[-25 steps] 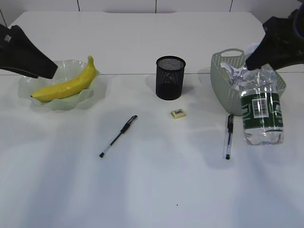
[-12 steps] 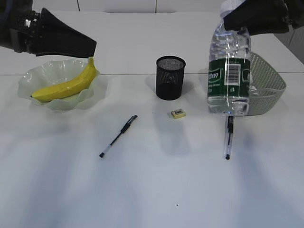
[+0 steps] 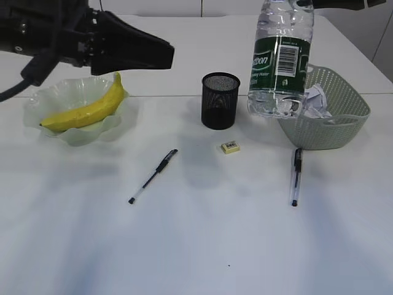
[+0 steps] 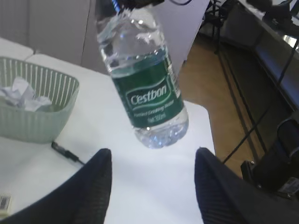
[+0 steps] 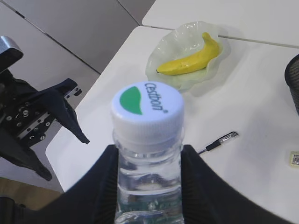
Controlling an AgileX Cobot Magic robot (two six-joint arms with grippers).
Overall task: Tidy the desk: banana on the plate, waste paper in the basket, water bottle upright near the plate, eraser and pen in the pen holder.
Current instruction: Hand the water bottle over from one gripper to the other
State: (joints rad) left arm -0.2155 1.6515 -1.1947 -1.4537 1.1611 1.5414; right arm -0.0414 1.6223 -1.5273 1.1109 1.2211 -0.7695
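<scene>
Banana [image 3: 86,110] lies in the pale green plate [image 3: 37,101] at the far left of the worktop [image 3: 202,246], so that part looks done. Above the plate the left hand [image 3: 163,55] hangs in the air with its fingers spread apart and nothing between them; its wrist view shows the gap empty, facing the bottle.

Next along, a black pen [image 3: 153,176] lies loose on the worktop, well apart from the mesh pen holder [image 3: 220,100]. The holder stands upright at the middle, and I cannot tell whether anything is in it. Just in front of it, to the right, sits the small eraser [image 3: 230,147], also not put away.

Then comes the water bottle [image 3: 281,58], lifted clear of the worktop and roughly upright, held at the neck by the right hand [image 5: 149,161], whose fingers close on it just under the white cap [image 5: 147,110]. It is on the right side, well apart from the plate, so it has the whole worktop to cross; the pen holder stands along the way, and the left hand hovers over the plate.

A second pen [image 3: 296,175] lies just in front of the basket [image 3: 344,123], at the far right. Crumpled waste paper [image 3: 316,99] is in the basket, so that looks done.

Left, by my judgement: the bottle, two pens and the eraser.
</scene>
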